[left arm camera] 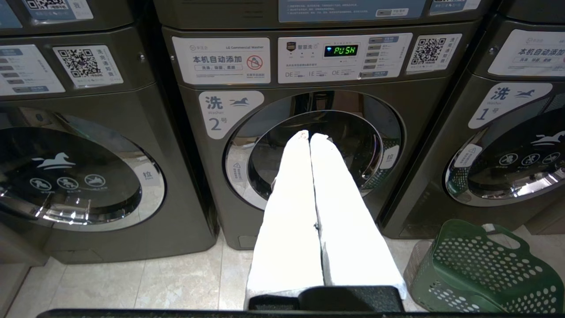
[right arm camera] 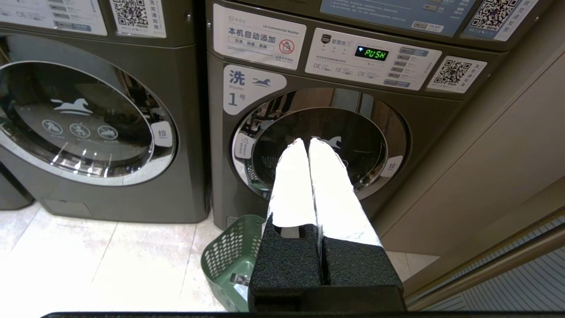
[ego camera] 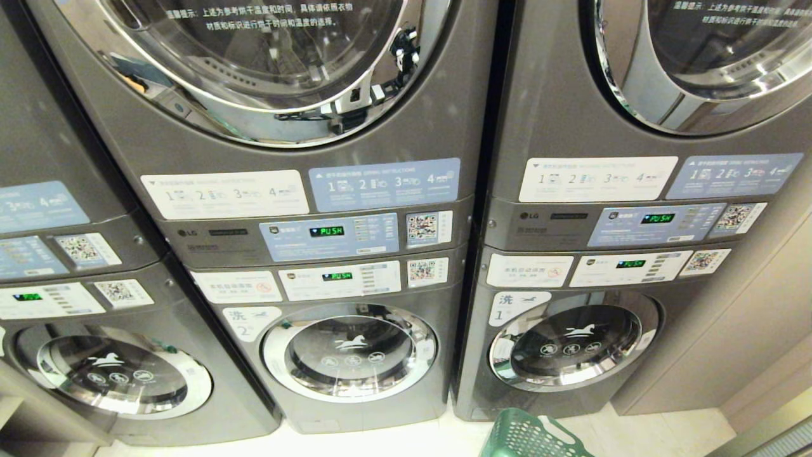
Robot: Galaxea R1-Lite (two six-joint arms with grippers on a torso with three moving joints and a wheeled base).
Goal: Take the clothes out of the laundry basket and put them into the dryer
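Both jaws closed, empty; one laundry basket (ego camera: 530,437); three stacks.

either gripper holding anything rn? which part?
Nothing held. Left gripper and right gripper are both shut on empty air, fingers pressed together.

The dryer (ego camera: 254,57), dark grey with a chrome-rimmed round glass door bearing white Chinese text, is shut, well above both grippers. The green holed basket (left arm camera: 476,269) stands on the floor just beside the right gripper (right arm camera: 307,143). A bit of clothing visible in it.
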